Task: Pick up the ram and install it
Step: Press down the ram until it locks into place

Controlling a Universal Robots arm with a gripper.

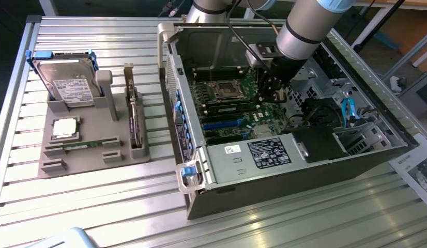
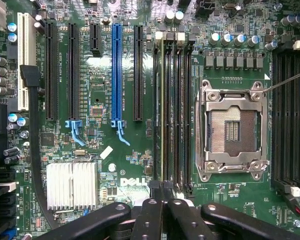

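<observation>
- Ram (image 2: 163,110) stands edge-up in a motherboard slot just beside the processor socket (image 2: 232,130), its long axis parallel to the socket's side.
- Gripper (image 2: 162,197) hangs over the ram's end, jaws nearly together and gripping nothing.
- Open computer case (image 1: 269,175) lies on a slatted metal table (image 1: 96,206). A grey holder (image 1: 96,150) with a hard drive (image 1: 69,82) sits at the exterior view's left.

The Universal Robots arm (image 1: 304,28) is a smooth silver-grey tube with a light blue ring (image 1: 335,4) at its joint and a dark band at the tube's lower end. Below that sits a black, boxy wrist section (image 1: 284,66). A thin black cable (image 1: 246,41) runs alongside. The gripper (image 2: 164,202) is matte black, its rounded bars set with small round screws (image 2: 120,207).
</observation>
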